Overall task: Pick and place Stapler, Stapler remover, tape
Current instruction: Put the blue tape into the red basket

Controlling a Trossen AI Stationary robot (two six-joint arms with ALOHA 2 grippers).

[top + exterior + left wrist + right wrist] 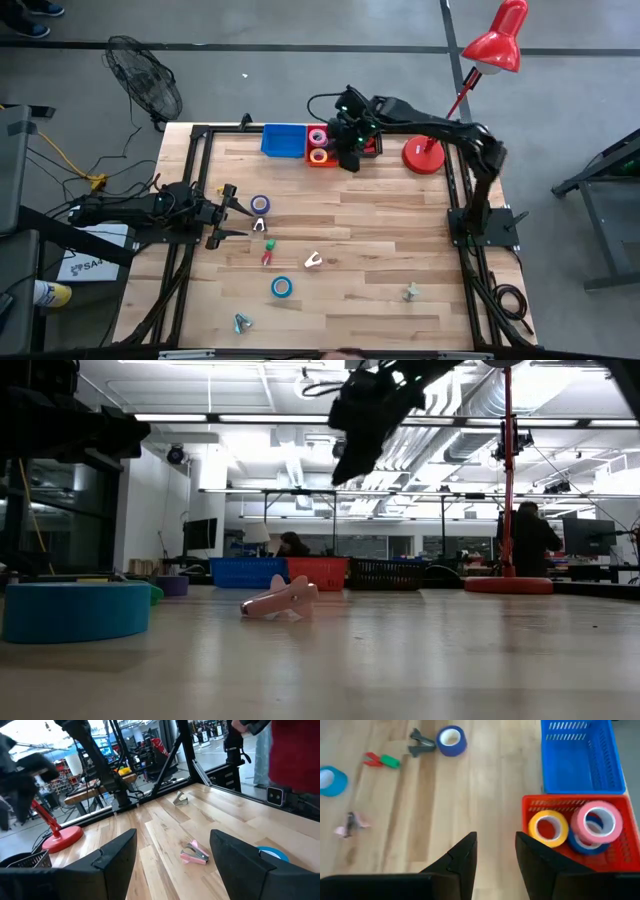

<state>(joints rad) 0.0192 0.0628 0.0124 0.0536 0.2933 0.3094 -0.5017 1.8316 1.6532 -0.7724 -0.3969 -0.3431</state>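
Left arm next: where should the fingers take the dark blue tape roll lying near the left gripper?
The dark blue tape roll lies flat, hollow centre up. Probably best from straight above: one finger in the hole, one outside, pinching the wall. The left gripper is open beside it.

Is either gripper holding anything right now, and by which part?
Nothing is held. The right gripper is open above the red basket; the left gripper is open too.

Five tape rolls [547, 827] showed, five staple removers [313, 261], three baskets [582, 755], one lamp [424, 155].
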